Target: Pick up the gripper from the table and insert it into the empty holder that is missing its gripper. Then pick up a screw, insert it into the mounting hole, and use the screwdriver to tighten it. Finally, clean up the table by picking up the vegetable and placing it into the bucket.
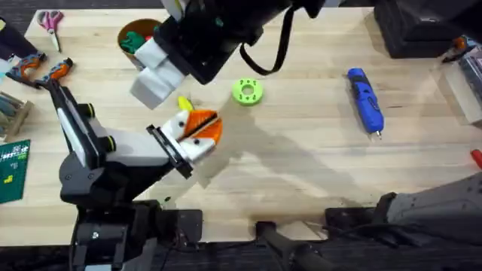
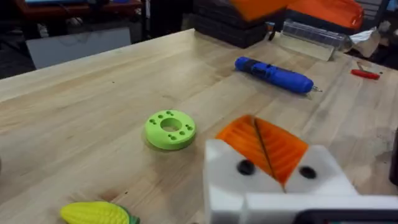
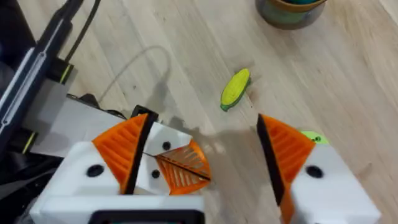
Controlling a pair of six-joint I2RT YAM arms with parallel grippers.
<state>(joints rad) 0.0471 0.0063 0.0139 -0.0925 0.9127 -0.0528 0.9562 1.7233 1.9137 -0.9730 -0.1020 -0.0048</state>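
The small yellow-green toy vegetable [image 1: 184,103], an oval shaped like a corn cob, lies flat on the pale wooden worktop [image 1: 301,173] left of centre, just beside the left pincer [image 1: 199,128] and free of any grasp; the right wrist view shows bare wood on every side of it. The left pincer, white blocks with orange ribbed pads, hangs low over the boards with its pads clenched together, only a dark seam showing between them in its own wrist view; whether anything thin is caught there I cannot tell. The right arm reaches across from above, large and dark under the overhead camera; its right pincer [image 1: 156,71] stands released, fingers wide apart, and in its wrist view the tip of the left pincer sits between them. The round green bucket [image 1: 132,38] with a tan rim stands near the far-left edge, beyond the vegetable, partly hidden by the right arm. A lime-green plastic ring [image 1: 247,91] with holes lies near the vegetable, towards the middle; past it a broad strip of bare wood runs to the blue pen-shaped screwdriver [image 1: 366,99], which lies well apart on the right, metal tip pointing to the near edge. The near-right part of the worktop is covered by grey and black equipment. Pink-handled scissors [image 1: 51,21] lie at the far-left corner, and orange-handled pliers [image 1: 45,71] lie along the left edge.
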